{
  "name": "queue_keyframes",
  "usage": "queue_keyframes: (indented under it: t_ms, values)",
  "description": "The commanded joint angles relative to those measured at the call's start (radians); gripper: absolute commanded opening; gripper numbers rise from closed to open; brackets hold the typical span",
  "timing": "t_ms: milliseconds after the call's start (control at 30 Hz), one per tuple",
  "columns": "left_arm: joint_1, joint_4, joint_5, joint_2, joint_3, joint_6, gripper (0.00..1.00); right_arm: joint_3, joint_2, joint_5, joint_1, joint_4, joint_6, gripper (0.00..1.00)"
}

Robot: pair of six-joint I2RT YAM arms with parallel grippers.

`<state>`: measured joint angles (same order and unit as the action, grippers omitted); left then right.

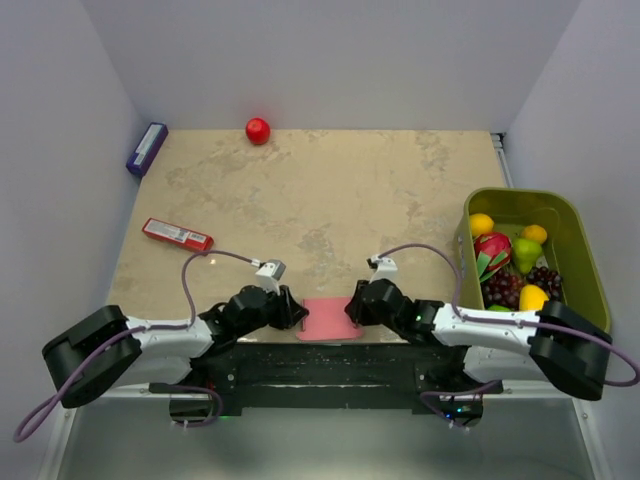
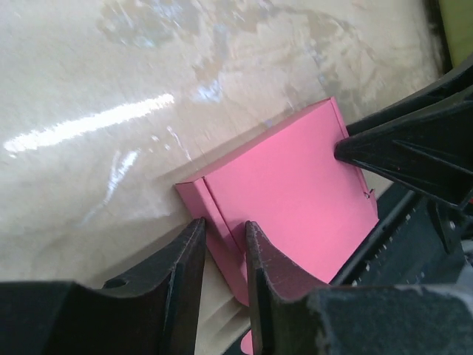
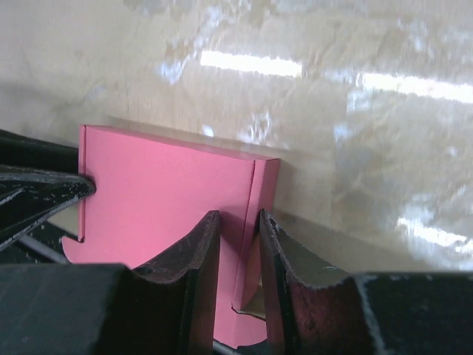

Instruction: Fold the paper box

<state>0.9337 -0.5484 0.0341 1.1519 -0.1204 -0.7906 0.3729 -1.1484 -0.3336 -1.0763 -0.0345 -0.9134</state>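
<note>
Left wrist view has the left gripper narrowed to a slit. Its two fingers sit astride the short side flap of the paper box, with the card loose between them. Right wrist view mirrors it: the right gripper is drawn in just as close on the opposite side flap, one finger inside the crease and one outside. Between the two, the pink panel lies flat on the worktop at its near edge. Both flaps look partly raised along their creases, though how far upright is hard to judge from these angles.

To do this fold well, I judge that each arm should swing its flap about the crease line rather than pull outward, since thin card will slide or buckle if dragged. Matching the pace on both sides should stop the base skating sideways. Grip low, near the crease, with pressure light enough not to crush the wall. The red packet, ball and fruit bin sit well apart and pose no obstacle.
</note>
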Motion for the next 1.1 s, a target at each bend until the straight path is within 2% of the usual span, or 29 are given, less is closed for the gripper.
queue_keyframes:
  t_ms: [0, 33, 167, 267, 300, 367, 400, 567, 733, 1067]
  values:
    - [-0.041, 0.033, 0.043, 0.037, -0.085, 0.074, 0.33, 0.072, -0.099, 0.11, 0.088, -0.117, 0.132, 0.34]
    - [-0.048, 0.041, 0.046, 0.054, -0.1, 0.092, 0.33, 0.084, -0.114, 0.125, 0.093, -0.117, 0.142, 0.36]
    - [-0.117, 0.054, 0.012, 0.06, -0.11, 0.103, 0.39, 0.115, -0.116, 0.168, 0.119, -0.085, 0.165, 0.54]
    - [-0.134, 0.074, 0.0, 0.017, -0.114, 0.1, 0.54, 0.09, -0.071, 0.197, 0.156, -0.071, 0.166, 0.62]
    - [-0.136, 0.093, -0.005, 0.005, -0.114, 0.099, 0.62, 0.074, -0.053, 0.203, 0.174, -0.07, 0.169, 0.64]
    - [-0.141, 0.111, -0.005, -0.04, -0.12, 0.093, 0.7, 0.063, -0.007, 0.24, 0.196, -0.064, 0.177, 0.69]
    - [-0.144, 0.126, -0.01, -0.064, -0.122, 0.087, 0.77, 0.057, 0.004, 0.257, 0.219, -0.061, 0.189, 0.7]
    - [-0.154, 0.201, -0.011, -0.133, -0.131, 0.08, 0.9, 0.047, 0.024, 0.353, 0.285, -0.044, 0.212, 0.73]
    - [-0.161, 0.26, -0.011, -0.211, -0.134, 0.071, 0.92, 0.006, 0.012, 0.419, 0.34, -0.071, 0.219, 0.69]
    - [-0.165, 0.36, -0.014, -0.366, -0.125, 0.028, 0.96, -0.092, -0.089, 0.6, 0.388, -0.278, 0.163, 0.45]
